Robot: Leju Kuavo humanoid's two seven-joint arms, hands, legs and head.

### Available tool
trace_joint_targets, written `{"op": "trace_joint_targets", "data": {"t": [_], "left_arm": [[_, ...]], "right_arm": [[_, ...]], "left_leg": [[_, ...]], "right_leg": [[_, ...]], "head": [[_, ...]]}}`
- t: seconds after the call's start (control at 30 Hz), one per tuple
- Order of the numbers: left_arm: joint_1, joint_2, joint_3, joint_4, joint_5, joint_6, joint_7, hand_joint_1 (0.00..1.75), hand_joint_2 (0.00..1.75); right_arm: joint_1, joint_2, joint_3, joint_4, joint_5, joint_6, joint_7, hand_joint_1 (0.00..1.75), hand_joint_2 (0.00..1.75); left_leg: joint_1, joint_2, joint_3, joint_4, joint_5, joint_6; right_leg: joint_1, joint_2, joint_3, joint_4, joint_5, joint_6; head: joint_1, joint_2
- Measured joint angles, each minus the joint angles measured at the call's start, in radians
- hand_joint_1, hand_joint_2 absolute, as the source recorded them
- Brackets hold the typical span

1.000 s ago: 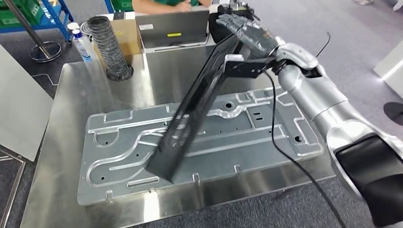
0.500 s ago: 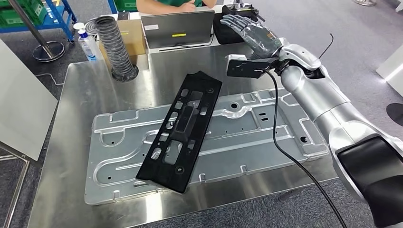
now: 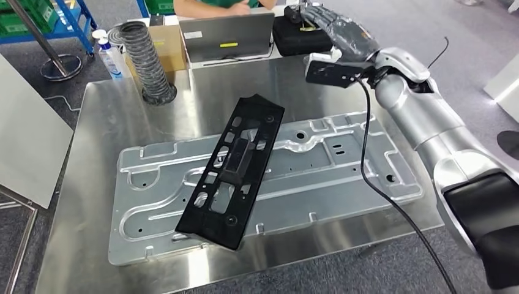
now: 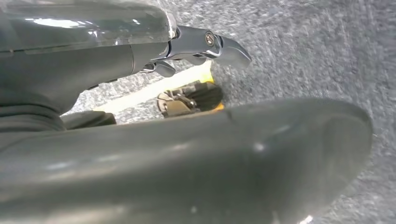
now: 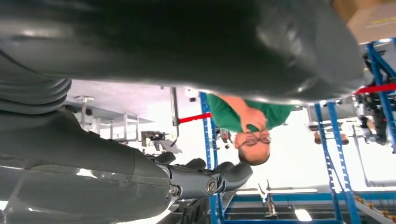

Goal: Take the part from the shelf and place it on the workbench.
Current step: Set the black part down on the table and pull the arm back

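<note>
A: Steel is covering the whole workbench (image 3: 92, 116), and going from the left I am seeing a clear plastic spray bottle (image 3: 111, 54), then a ribbed grey corrugated hose (image 3: 148, 61) standing by a brown cardboard box (image 3: 165, 43), with a grey laptop (image 3: 227, 37) and a person in a green top sitting behind it

B: And the part?

A: The long black plastic panel with cut-out slots (image 3: 231, 171) is now lying flat and diagonal across the big stamped silver metal base plate (image 3: 343, 177). A second ago it was standing steeply on its lower end with its top edge up at the hand; half a second ago it was already down, and it is lying in the same spot now

B: So it is released?

A: I am judging so. The right hand (image 3: 339, 33) is hanging well apart from the panel, above the far right of the bench near a black case (image 3: 294, 37), fingers spread and holding nothing, and it is sitting higher and further back than before

B: The left hand?

A: The left hand (image 4: 201, 44) is hanging over grey carpet; I cannot tell how its fingers are lying. The placing is looking finished, with only the arm's withdrawal remaining
</note>
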Motion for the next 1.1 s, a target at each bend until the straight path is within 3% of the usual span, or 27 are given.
{"op": "trace_joint_targets", "data": {"t": [0.07, 0.1, 0.13, 0.2, 0.23, 0.27, 0.3, 0.33, 0.4, 0.47, 0.53, 0.6, 0.67, 0.73, 0.8, 0.83, 0.9, 0.93, 0.97, 1.0, 1.03, 1.1], "left_arm": [[0.0, 0.001, 0.001, 0.0, 0.001, -0.003, 0.0, 0.0, 0.0], [-0.001, 0.001, 0.001, 0.0, 0.0, -0.005, 0.0, 0.0, 0.0], [-0.003, 0.0, 0.001, 0.0, -0.001, -0.007, 0.0, 0.0, 0.0], [-0.003, 0.0, 0.001, 0.0, -0.002, -0.009, 0.0, 0.0, 0.0], [-0.003, 0.001, 0.001, 0.0, -0.003, -0.01, 0.0, 0.0, 0.0], [-0.003, 0.001, 0.001, 0.0, -0.003, -0.011, 0.0, 0.0, 0.0], [-0.004, 0.001, 0.001, 0.0, -0.004, -0.011, 0.001, 0.0, 0.0], [-0.004, 0.001, 0.001, 0.0, -0.004, -0.012, 0.001, 0.0, 0.0], [-0.005, 0.001, 0.001, 0.0, -0.006, -0.012, 0.001, 0.0, 0.0], [-0.006, 0.001, 0.001, 0.0, -0.006, -0.012, 0.002, 0.0, 0.0], [-0.005, 0.001, 0.001, 0.0, -0.002, -0.012, 0.002, 0.0, 0.0], [-0.002, 0.002, 0.002, 0.0, 0.002, -0.012, 0.001, 0.0, 0.0], [0.001, 0.002, 0.003, 0.0, 0.006, -0.012, -0.001, 0.0, 0.0], [0.002, 0.002, 0.003, 0.0, 0.008, -0.012, -0.001, 0.0, 0.0], [0.001, 0.002, 0.003, 0.0, 0.009, -0.012, -0.002, 0.0, 0.0], [0.002, 0.002, 0.004, 0.0, 0.01, -0.012, -0.002, 0.0, 0.0], [0.002, 0.003, 0.006, 0.0, 0.012, -0.01, -0.003, 0.0, 0.0], [0.001, 0.005, 0.008, 0.0, 0.013, -0.01, -0.004, 0.0, 0.0], [0.001, 0.007, 0.009, 0.0, 0.014, -0.009, -0.006, 0.0, 0.0], [0.001, 0.009, 0.009, -0.001, 0.015, -0.008, -0.007, 0.0, 0.0], [0.001, 0.01, 0.009, -0.001, 0.017, -0.008, -0.009, 0.0, 0.0], [0.005, 0.01, 0.01, -0.001, 0.02, -0.008, -0.011, 0.0, 0.0]], "right_arm": [[-0.001, -0.006, -0.011, 0.001, -0.002, 0.0, 0.001, 0.0, 0.0], [-0.001, -0.013, -0.018, 0.001, -0.002, -0.001, 0.001, 0.0, 0.0], [-0.001, -0.02, -0.026, 0.001, -0.003, -0.001, 0.001, 0.0, 0.0], [-0.001, -0.032, -0.038, 0.002, -0.004, -0.001, 0.001, 0.0, 0.0], [0.001, -0.035, -0.041, 0.003, -0.004, -0.001, 0.001, 0.0, 0.0], [0.004, -0.038, -0.042, 0.004, -0.004, -0.001, 0.001, 0.0, 0.0], [0.006, -0.04, -0.044, 0.004, -0.004, -0.001, 0.001, 0.0, 0.0], [0.007, -0.041, -0.047, 0.004, -0.004, -0.001, 0.001, 0.0, 0.0], [0.005, -0.045, -0.053, 0.0, -0.004, -0.001, 0.001, 0.0, 0.0], [0.003, -0.05, -0.061, -0.007, -0.005, -0.001, 0.001, 0.0, 0.0], [0.003, -0.052, -0.066, -0.011, -0.006, 0.001, 0.001, 0.0, 0.0], [0.003, -0.051, -0.067, -0.011, -0.006, 0.004, 0.001, 0.0, 0.0], [0.002, -0.049, -0.069, -0.011, -0.004, 0.008, 0.001, 0.0, 0.0], [0.002, -0.048, -0.07, -0.011, -0.002, 0.01, 0.001, 0.0, 0.0], [0.002, -0.048, -0.071, -0.011, -0.002, 0.01, 0.001, 0.0, 0.0], [0.003, -0.048, -0.071, -0.011, -0.002, 0.011, 0.001, 0.0, 0.0], [0.003, -0.052, -0.076, -0.008, -0.001, 0.011, 0.001, 0.0, 0.0], [0.004, -0.055, -0.08, -0.007, -0.001, 0.01, 0.001, 0.0, 0.0], [0.004, -0.062, -0.085, -0.005, -0.001, 0.008, 0.001, 0.0, 0.0], [0.005, -0.069, -0.091, -0.004, -0.003, 0.004, 0.0, 0.0, 0.0], [0.006, -0.077, -0.098, -0.001, -0.006, -0.002, 0.0, 0.0, 0.0], [0.014, -0.099, -0.117, 0.005, -0.018, -0.016, -0.003, 0.0, 0.0]], "left_leg": [[0.0, 0.0, -0.003, -0.007, 0.009, 0.015], [0.001, -0.001, -0.004, -0.012, 0.015, 0.023], [0.003, 0.0, -0.005, -0.017, 0.021, 0.031], [0.002, 0.0, -0.013, -0.019, 0.029, 0.038], [0.001, 0.0, -0.018, -0.018, 0.033, 0.038], [0.0, 0.0, -0.023, -0.018, 0.038, 0.038], [0.0, 0.001, -0.029, -0.018, 0.043, 0.036], [0.0, 0.001, -0.034, -0.017, 0.048, 0.034], [-0.001, 0.001, -0.044, -0.016, 0.058, 0.028], [-0.003, -0.001, -0.049, -0.019, 0.072, 0.018], [-0.004, -0.003, -0.053, -0.028, 0.09, 0.005], [-0.002, -0.003, -0.064, -0.02, 0.075, -0.007], [0.0, -0.001, -0.091, 0.053, -0.005, -0.015], [0.001, 0.0, -0.112, 0.124, -0.07, -0.02], [0.001, 0.0, -0.117, 0.142, -0.081, -0.02], [0.001, 0.0, -0.124, 0.176, -0.098, -0.021], [-0.003, 0.0, -0.059, 0.174, -0.084, -0.011], [-0.008, 0.0, -0.002, 0.136, -0.081, 0.001], [-0.012, 0.001, 0.065, 0.055, -0.066, 0.012], [-0.016, 0.0, 0.102, -0.001, -0.07, 0.019], [-0.019, 0.0, 0.119, -0.032, -0.076, 0.024], [-0.02, 0.0, 0.118, -0.054, -0.057, 0.029]], "right_leg": [[-0.003, 0.0, -0.004, 0.002, -0.003, 0.011], [-0.005, 0.0, -0.009, 0.017, -0.021, 0.016], [-0.006, 0.001, -0.021, 0.052, -0.051, 0.021], [-0.007, 0.002, -0.064, 0.176, -0.132, 0.027], [-0.007, 0.003, -0.085, 0.238, -0.161, 0.03], [-0.008, 0.003, -0.093, 0.274, -0.172, 0.031], [-0.009, 0.003, -0.082, 0.272, -0.165, 0.032], [-0.01, 0.002, -0.05, 0.229, -0.142, 0.031], [-0.008, 0.003, 0.044, 0.085, -0.097, 0.026], [-0.003, 0.005, 0.092, 0.0, -0.075, 0.017], [0.002, 0.006, 0.084, -0.01, -0.062, 0.004], [-0.001, 0.003, 0.07, -0.017, -0.044, -0.012], [-0.004, 0.0, 0.051, -0.021, -0.023, -0.026], [-0.003, 0.0, 0.037, -0.021, -0.012, -0.031], [-0.002, 0.0, 0.034, -0.021, -0.01, -0.031], [-0.001, 0.0, 0.028, -0.021, -0.005, -0.032], [0.006, 0.002, -0.008, -0.019, 0.023, -0.032], [0.009, 0.003, -0.028, -0.018, 0.039, -0.031], [0.011, 0.003, -0.042, -0.017, 0.054, -0.028], [0.011, 0.0, -0.045, -0.019, 0.062, -0.023], [0.008, -0.002, -0.047, -0.022, 0.07, -0.018], [0.003, -0.005, -0.049, -0.032, 0.085, -0.006]], "head": [[0.0, 0.0], [0.0, 0.0], [0.0, 0.0], [0.0, 0.0], [0.0, 0.0], [0.0, 0.0], [0.0, 0.0], [0.0, 0.0], [0.0, 0.0], [0.0, 0.0], [0.0, 0.0], [0.0, 0.0], [0.0, 0.0], [0.0, 0.0], [0.0, 0.0], [0.0, 0.0], [0.0, 0.0], [0.0, 0.0], [0.0, 0.0], [0.0, 0.0], [0.0, 0.0], [0.0, 0.0]]}}
